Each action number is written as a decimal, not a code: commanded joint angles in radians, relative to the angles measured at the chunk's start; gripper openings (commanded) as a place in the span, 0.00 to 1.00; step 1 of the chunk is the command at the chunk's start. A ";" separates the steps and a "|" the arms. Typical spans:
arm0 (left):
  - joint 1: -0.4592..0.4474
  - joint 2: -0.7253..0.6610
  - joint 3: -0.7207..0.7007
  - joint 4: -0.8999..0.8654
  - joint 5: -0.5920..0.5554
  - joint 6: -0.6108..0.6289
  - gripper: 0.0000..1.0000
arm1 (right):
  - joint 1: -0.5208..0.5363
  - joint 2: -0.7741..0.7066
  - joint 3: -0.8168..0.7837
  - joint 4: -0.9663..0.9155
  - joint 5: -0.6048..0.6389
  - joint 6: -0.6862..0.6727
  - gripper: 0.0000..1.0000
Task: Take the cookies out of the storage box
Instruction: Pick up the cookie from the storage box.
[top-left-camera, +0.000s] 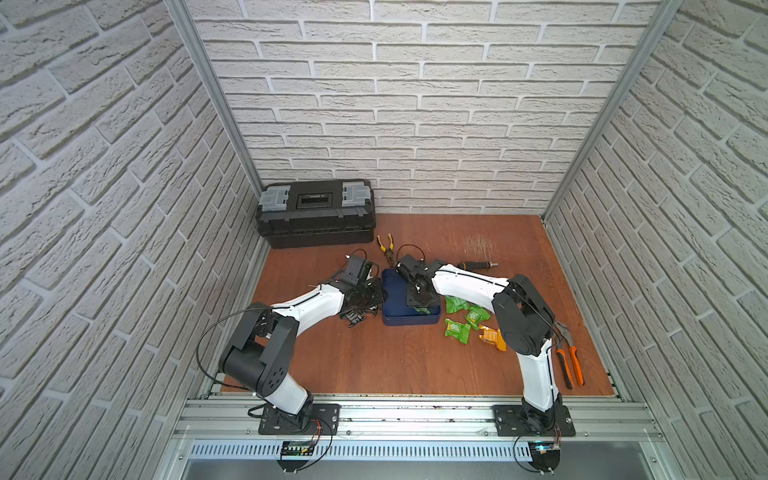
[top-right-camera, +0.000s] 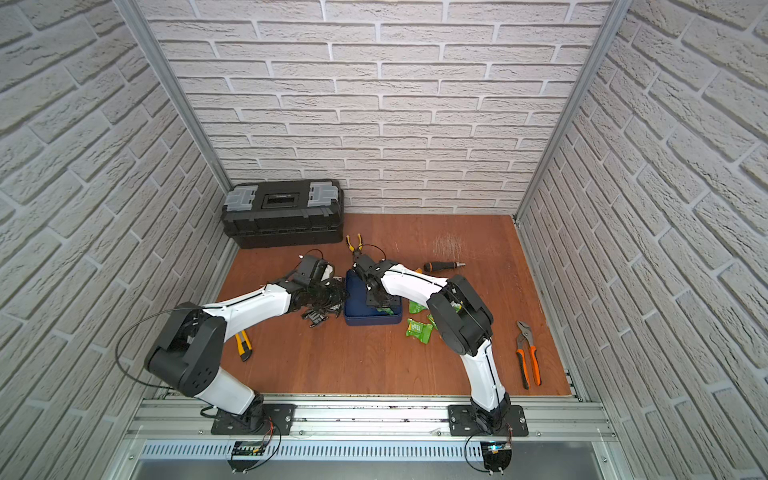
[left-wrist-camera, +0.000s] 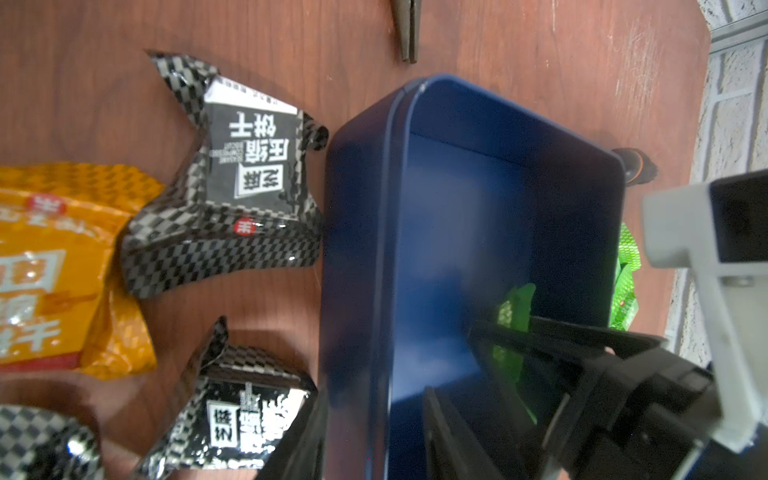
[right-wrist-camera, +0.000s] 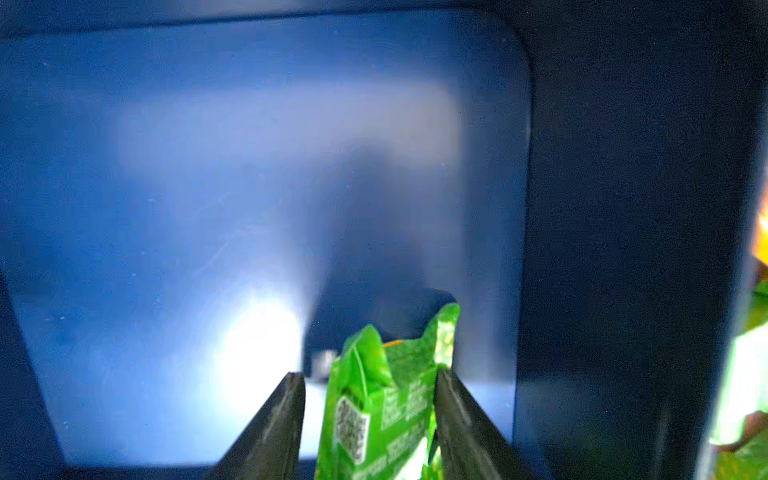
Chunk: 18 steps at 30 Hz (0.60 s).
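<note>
— Right gripper (right-wrist-camera: 370, 382) clamped on green packet (right-wrist-camera: 382, 415), inside the storage box (right-wrist-camera: 623, 208)!
— Anything else under it?
— Bare floor, as far as visible. Other cookies (top-left-camera: 457, 330) lie outside, both sides of it. Looks like the last one.

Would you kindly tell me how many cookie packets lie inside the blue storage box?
1: a green cookie packet lies in the storage box, between the fingers of the right claw. Others may be hidden beneath that claw.
</note>
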 joint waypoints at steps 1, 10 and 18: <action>-0.004 0.004 0.030 0.029 -0.009 0.016 0.44 | -0.018 0.035 -0.012 -0.002 -0.023 -0.006 0.54; -0.004 -0.016 0.034 0.042 -0.029 0.013 0.44 | -0.019 0.055 0.006 0.001 -0.029 -0.007 0.42; -0.004 -0.013 0.038 0.047 -0.027 0.013 0.44 | -0.020 -0.032 0.000 -0.003 -0.025 -0.022 0.15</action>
